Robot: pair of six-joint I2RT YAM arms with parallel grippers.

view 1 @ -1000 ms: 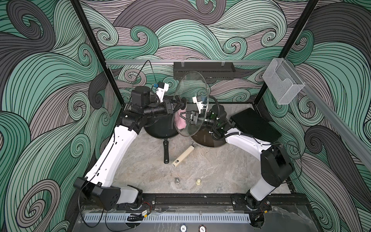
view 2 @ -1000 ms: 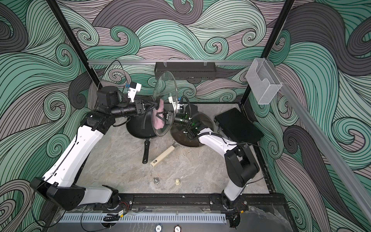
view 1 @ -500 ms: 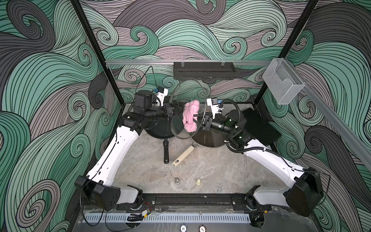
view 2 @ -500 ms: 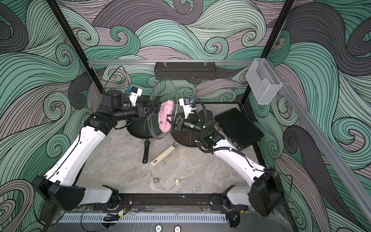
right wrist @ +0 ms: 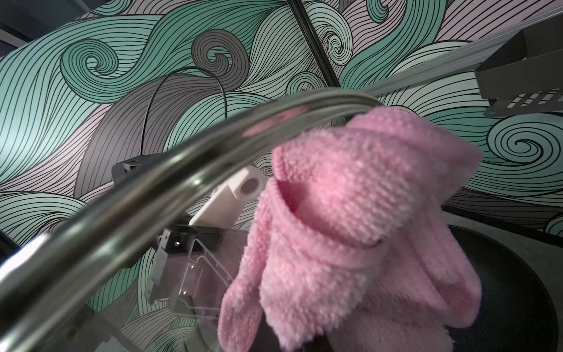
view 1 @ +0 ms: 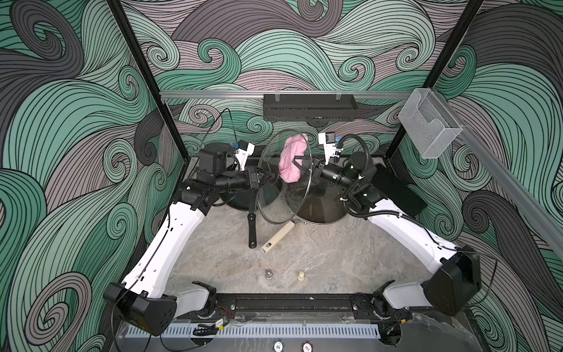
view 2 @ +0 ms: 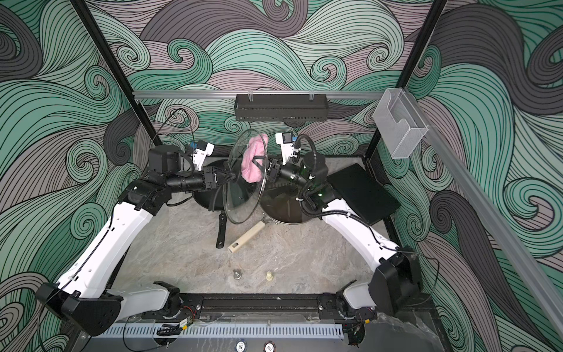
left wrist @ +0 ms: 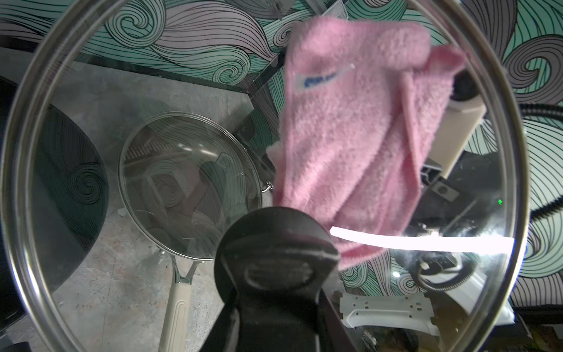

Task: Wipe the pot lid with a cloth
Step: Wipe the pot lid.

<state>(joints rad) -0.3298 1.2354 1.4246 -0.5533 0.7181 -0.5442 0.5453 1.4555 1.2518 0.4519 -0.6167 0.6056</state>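
A glass pot lid stands on edge in the air between the two arms, over the pans. My left gripper is shut on the lid's black knob. The pink cloth is bunched in my shut right gripper and lies against the lid's far face near its upper rim. Through the glass the left wrist view shows the cloth with its blue tag. In the right wrist view the cloth hides the jaws, with the steel rim beside it.
Below the lid sit a black frying pan with its handle and a second pan under its own glass lid, with a beige handle. A black board lies at right. Two small knobs stand near the front.
The lid has come down a little in the left gripper. The right gripper has carried the cloth up the lid's face toward the upper rim, and the right arm has stretched out.
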